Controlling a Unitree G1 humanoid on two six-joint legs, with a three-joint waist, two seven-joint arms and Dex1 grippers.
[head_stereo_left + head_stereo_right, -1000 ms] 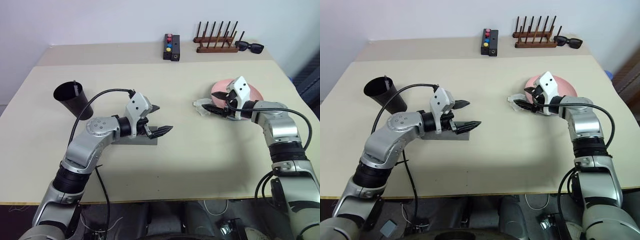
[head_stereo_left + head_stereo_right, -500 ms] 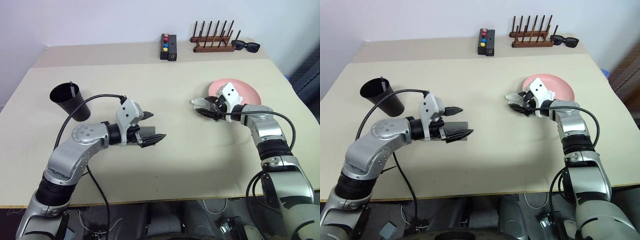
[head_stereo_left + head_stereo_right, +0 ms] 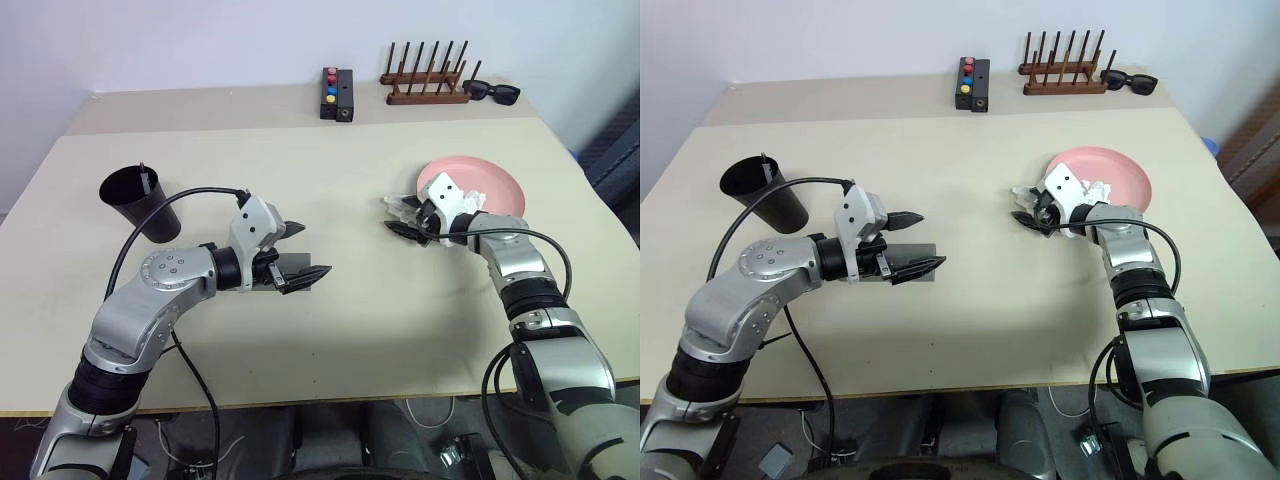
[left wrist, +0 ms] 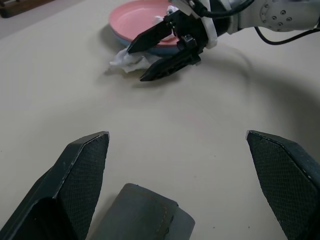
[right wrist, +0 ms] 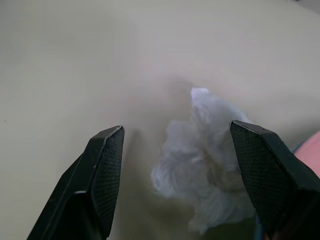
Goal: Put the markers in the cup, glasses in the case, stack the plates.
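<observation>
Right gripper (image 3: pixel 408 222) lowered, jaws wide, straddling white wad (image 5: pixel 205 150) beside plates (image 3: pixel 490 182)

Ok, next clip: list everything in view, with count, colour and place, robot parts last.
cup: one, black, table's left side, a marker inside
case: one, grey, below the left end effector
plates: pink on top of a blue one, table's right side
crumpled tissues: two, white, one beside the plates, between the right fingers, one on the pink plate
button box: one, black with coloured buttons, back of table
peg rack: one, brown, back right
sunglasses: one, black, right of the rack
left end effector: open above the case
right end effector: open around one tissue
</observation>
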